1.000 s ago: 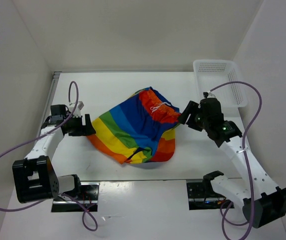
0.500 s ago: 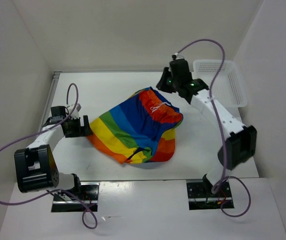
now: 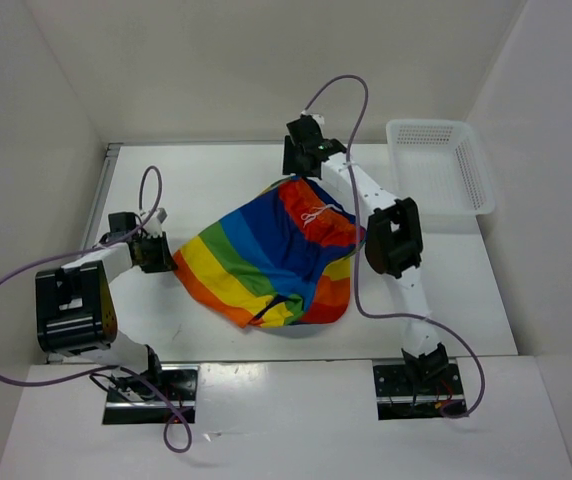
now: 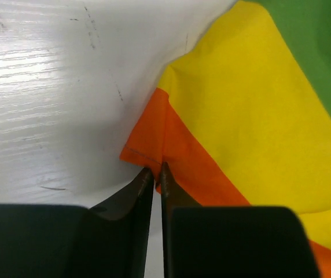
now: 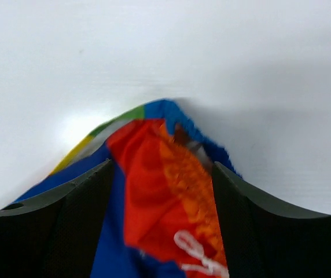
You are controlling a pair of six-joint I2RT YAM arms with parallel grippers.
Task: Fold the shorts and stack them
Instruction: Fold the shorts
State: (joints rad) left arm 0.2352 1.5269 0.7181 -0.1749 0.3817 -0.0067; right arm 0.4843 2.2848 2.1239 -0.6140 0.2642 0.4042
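Observation:
The rainbow-striped shorts (image 3: 266, 255) lie bunched in the middle of the table, their red waistband and white drawstring (image 3: 316, 213) toward the far side. My left gripper (image 3: 166, 258) is at their left corner. In the left wrist view its jaws (image 4: 157, 171) are pinched together on the orange hem of the shorts (image 4: 252, 116). My right gripper (image 3: 302, 176) reaches over to the far end of the shorts. Its fingers (image 5: 162, 168) stand wide apart with the gathered waistband of the shorts (image 5: 154, 191) between them, and neither finger clamps it.
A white mesh basket (image 3: 441, 165) stands at the back right of the table. White walls close in the table on the left, back and right. The right arm's elbow (image 3: 394, 237) hangs over the right edge of the shorts.
The right arm swung from the right side of the shorts round to their far end at the waistband. The left gripper closed on the orange corner.

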